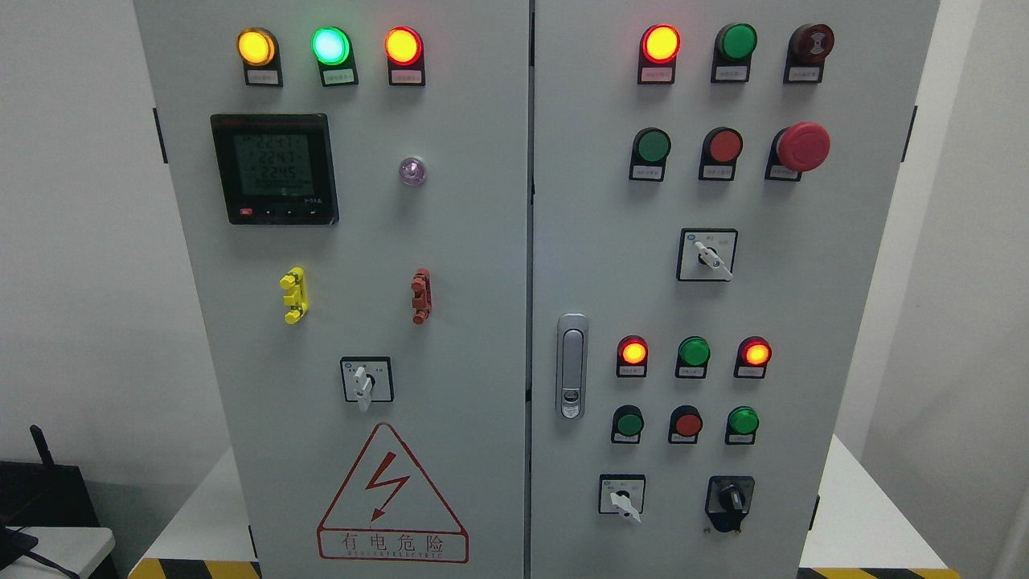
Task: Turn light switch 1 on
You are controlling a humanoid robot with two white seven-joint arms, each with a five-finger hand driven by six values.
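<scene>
A grey two-door electrical cabinet [482, 241] fills the head view. Its right door carries rows of round lamps and push buttons: a lit red lamp [661, 43] at the top, a green button [653, 145] and a red button [724, 145] below it, and a red mushroom stop button [802, 147]. White rotary selector switches sit at the middle right [708, 256], lower right [621, 495] and left door [366, 380]. A black knob switch [730, 498] is at the bottom right. I cannot tell which one is switch 1. Neither hand is in view.
The left door has yellow [256, 47], green [330, 45] and red [403, 45] lit lamps, a digital meter [273, 169] and a red warning triangle [391, 494]. A silver door handle [571, 366] sits by the centre seam. A dark object [40, 498] stands at lower left.
</scene>
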